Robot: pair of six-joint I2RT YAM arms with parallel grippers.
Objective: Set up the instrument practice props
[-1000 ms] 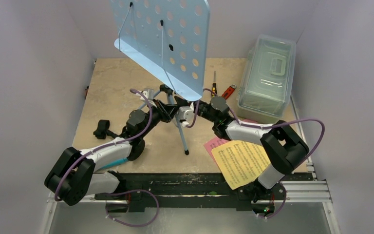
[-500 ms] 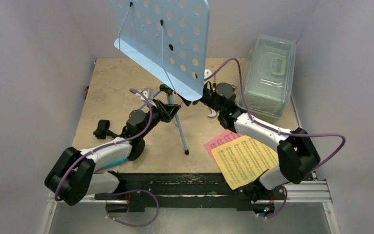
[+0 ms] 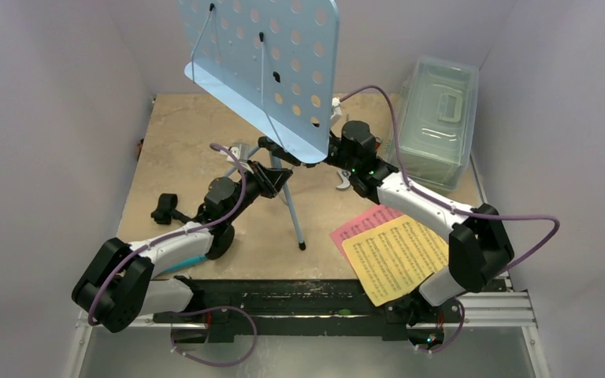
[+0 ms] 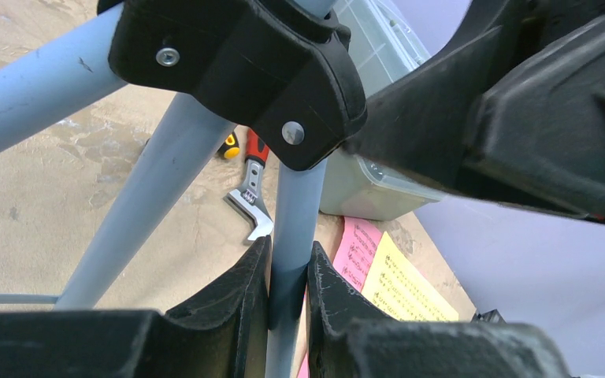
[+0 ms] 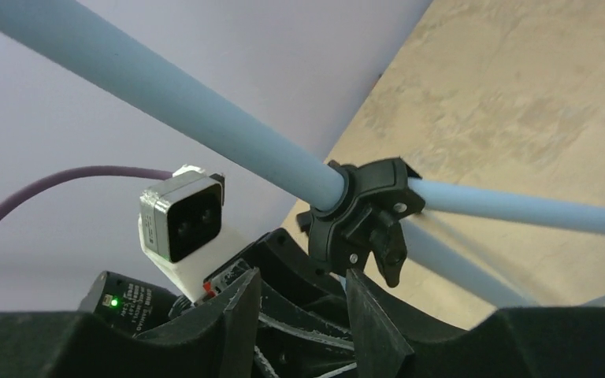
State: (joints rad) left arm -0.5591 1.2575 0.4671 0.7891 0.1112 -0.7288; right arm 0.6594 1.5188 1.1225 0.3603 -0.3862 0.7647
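The right arm still reaches in from the right to the stand at mid-counter, its wrist under the desk's lower edge; the left arm is where it was. At the left, the left gripper (image 4: 287, 268) is clamped on a light blue leg tube of the music stand (image 3: 260, 63), just below the black tripod hub. Only the left wrist view shows this grip; from above, the fingers merge with the hub. The stand rises mid-counter on its tripod, its perforated desk cut off by the top of the overhead view. The right gripper (image 5: 295, 295) is parted narrowly with nothing between its fingers, facing the hub; from above it is hidden behind the desk. The wrench (image 4: 250, 209) lies beyond the legs. Near the front right corner the yellow page (image 3: 398, 260) overlaps the pink page (image 3: 358, 224), and the clear box (image 3: 433, 126) sits along the right edge.
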